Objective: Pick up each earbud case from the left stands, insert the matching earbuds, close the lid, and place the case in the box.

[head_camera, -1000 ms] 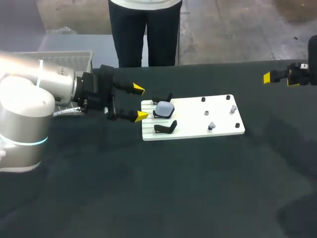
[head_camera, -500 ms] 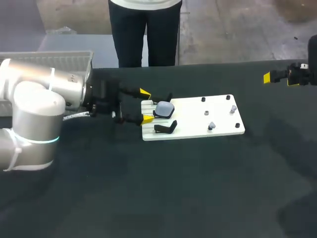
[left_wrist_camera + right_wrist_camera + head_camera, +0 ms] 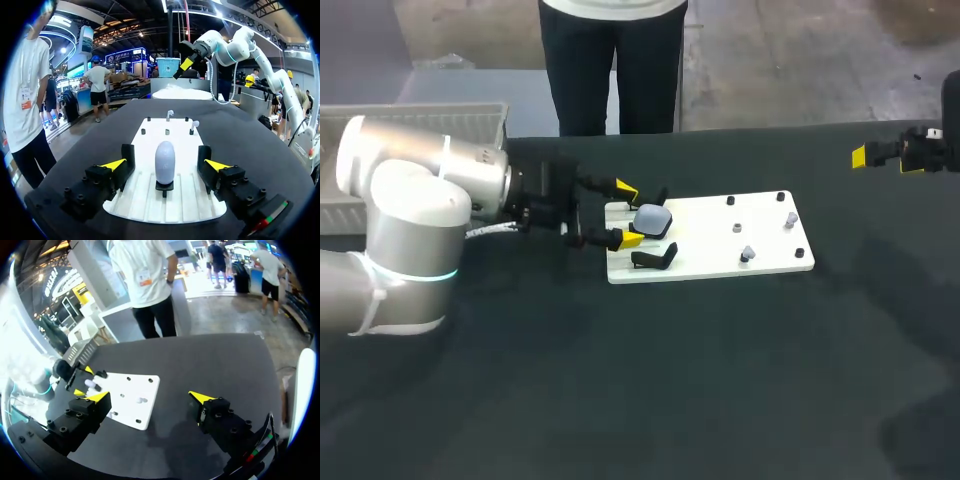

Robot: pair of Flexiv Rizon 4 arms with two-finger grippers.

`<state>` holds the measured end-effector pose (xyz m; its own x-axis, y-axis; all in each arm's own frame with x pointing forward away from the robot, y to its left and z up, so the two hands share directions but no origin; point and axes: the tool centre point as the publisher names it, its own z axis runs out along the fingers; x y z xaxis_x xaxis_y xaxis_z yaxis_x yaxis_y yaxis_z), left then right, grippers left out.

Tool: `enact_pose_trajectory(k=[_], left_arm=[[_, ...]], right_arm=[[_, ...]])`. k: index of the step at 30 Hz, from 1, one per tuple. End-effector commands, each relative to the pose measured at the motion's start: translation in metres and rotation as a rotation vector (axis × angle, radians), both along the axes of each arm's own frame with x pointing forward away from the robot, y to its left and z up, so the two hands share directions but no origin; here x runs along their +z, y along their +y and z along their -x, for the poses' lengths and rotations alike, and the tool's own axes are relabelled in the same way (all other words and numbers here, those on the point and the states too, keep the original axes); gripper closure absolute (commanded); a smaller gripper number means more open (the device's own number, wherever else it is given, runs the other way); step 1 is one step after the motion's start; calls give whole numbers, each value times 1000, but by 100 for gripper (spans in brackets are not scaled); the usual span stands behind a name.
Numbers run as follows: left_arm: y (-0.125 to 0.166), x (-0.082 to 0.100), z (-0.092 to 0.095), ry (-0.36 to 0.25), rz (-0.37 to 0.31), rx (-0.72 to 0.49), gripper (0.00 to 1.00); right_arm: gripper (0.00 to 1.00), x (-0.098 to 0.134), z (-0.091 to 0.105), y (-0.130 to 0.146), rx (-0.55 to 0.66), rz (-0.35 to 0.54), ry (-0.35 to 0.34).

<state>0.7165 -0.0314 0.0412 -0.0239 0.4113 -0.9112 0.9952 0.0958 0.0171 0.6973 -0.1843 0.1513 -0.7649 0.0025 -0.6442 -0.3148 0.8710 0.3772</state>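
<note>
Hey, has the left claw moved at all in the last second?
Yes. The left claw has advanced toward the white board; its yellow tips now flank the earbud case at the board's left end.

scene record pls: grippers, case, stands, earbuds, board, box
left gripper: open, one finger on each side of the earbud case, gaps on both sides
right gripper: open, empty, at the far right, away from the board
earbud case: lid shut, upright on the middle stand, untouched
other stands: two, black, empty
earbuds: two, on pegs at the board's right end
board: white, flat on the table
box: pale crate at the rear left, contents not visible
</note>
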Motion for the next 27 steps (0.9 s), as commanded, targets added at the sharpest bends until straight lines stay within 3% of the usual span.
enact_pose_trajectory(k=[1, 6, 8, 12, 16, 27], left_arm=[[-6, -1, 0, 0, -8, -7, 0], [-9, -4, 0, 11, -3, -16, 10], [-10, -5, 0, 15, -2, -19, 23], [-12, -7, 0, 20, 4, -21, 29], [-14, -8, 1, 24, 8, -26, 50], [-16, -12, -1, 39, 12, -33, 53]], right_arm=[[0, -1, -1, -1, 3, -2, 0], [0, -1, -1, -1, 3, -2, 0], [0, -1, -1, -1, 3, -2, 0], [0, -1, -1, -1, 3, -2, 0], [0, -1, -1, -1, 3, -2, 0], [0, -1, -1, -1, 3, -2, 0]])
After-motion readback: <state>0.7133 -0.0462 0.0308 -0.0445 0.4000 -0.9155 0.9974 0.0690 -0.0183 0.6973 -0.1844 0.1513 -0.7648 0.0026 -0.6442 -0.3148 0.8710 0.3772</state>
